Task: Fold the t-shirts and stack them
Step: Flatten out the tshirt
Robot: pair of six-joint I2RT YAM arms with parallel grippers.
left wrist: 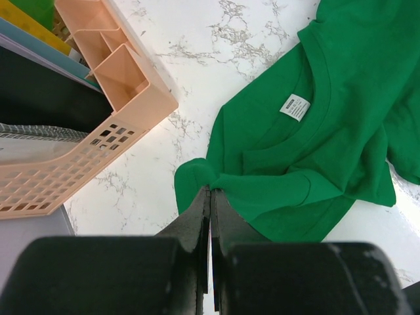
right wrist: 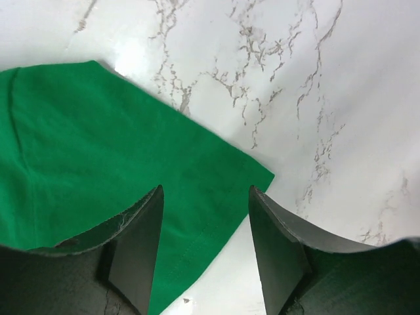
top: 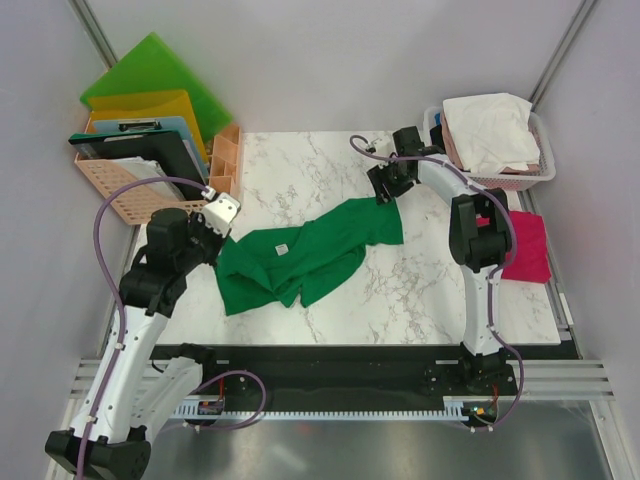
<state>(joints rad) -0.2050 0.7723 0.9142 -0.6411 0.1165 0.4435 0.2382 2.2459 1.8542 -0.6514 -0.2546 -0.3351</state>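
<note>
Nearest the lens, your left gripper (left wrist: 210,191) is pinching a bunched edge of the green t-shirt (top: 300,255) at its collar end, with the fingers pressed fully together on the cloth. Your right gripper (right wrist: 205,191) is hovering over the opposite hem corner. Its jaws are standing apart, the cloth is lying beneath the gap, and nothing is gripped.

Progress — I am judging it early. The marble table (top: 420,300) is carrying the green t-shirt crookedly across its middle, running from the left arm toward the far right. It is lying rumpled with parts doubled over, and no tidy fold is showing, so flattening, folding and stacking are all remaining.

The basket (top: 545,172) at the far right corner is holding heaped white cloth (top: 490,128), which is waiting its turn. The magenta-red t-shirt (top: 528,250) is sitting as a compact shape at the table's right edge, partly behind the right arm — whether it is properly folded, I cannot tell. The neck label (left wrist: 294,107) on the green t-shirt is facing up inside the collar.
</note>
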